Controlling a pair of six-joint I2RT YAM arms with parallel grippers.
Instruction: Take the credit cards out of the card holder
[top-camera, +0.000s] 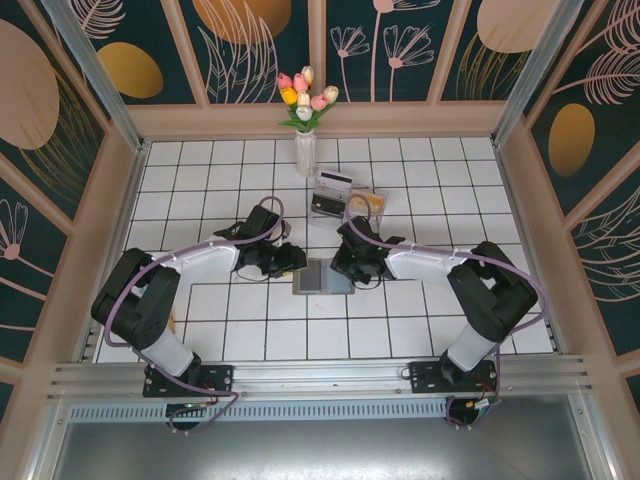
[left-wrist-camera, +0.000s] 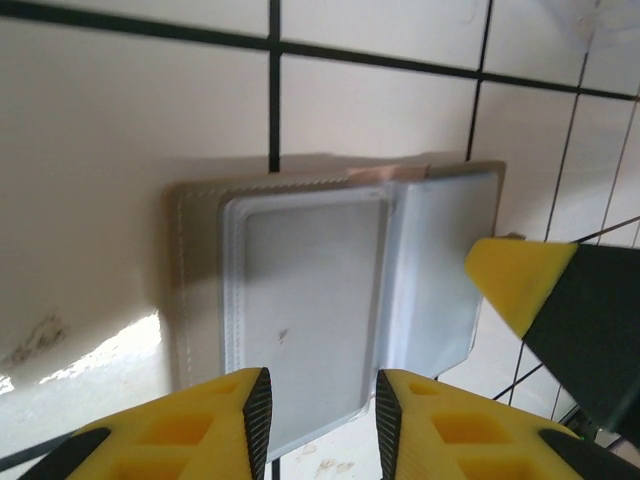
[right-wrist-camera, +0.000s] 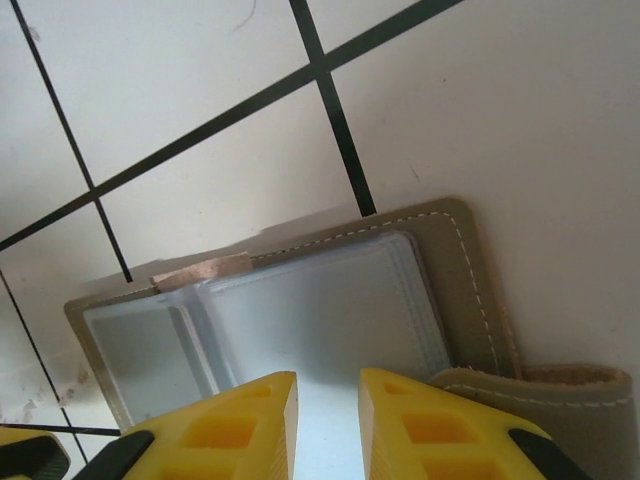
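Fingertips come first: my left tool (left-wrist-camera: 320, 420) sits at the bottom of its wrist view. Its yellow fingers are a narrow gap apart and clamp nothing, poised over the near edge of the card holder (left-wrist-camera: 300, 290). My right tool (right-wrist-camera: 327, 420) is set the same way at the bottom of its own view, slightly parted and empty, coming at the holder from the opposite side.

The holder lies opened flat on the white tiled bench (top-camera: 250, 340), mid-frame in the overhead view, between the two tools. I judge it is spread like this so one tool can pin a panel while the other draws a card out. Its clear sleeves face up and the closing tab (right-wrist-camera: 550, 400) curls at the lower right of the right wrist view. I cannot tell whether the credit cards sit inside those cloudy sleeves.

Farther back, above centre in the overhead view, is a clear plastic tray (top-camera: 372, 203) with something tan-yellow in it. A vase of tulips (top-camera: 305, 150) stands well apart from my work.
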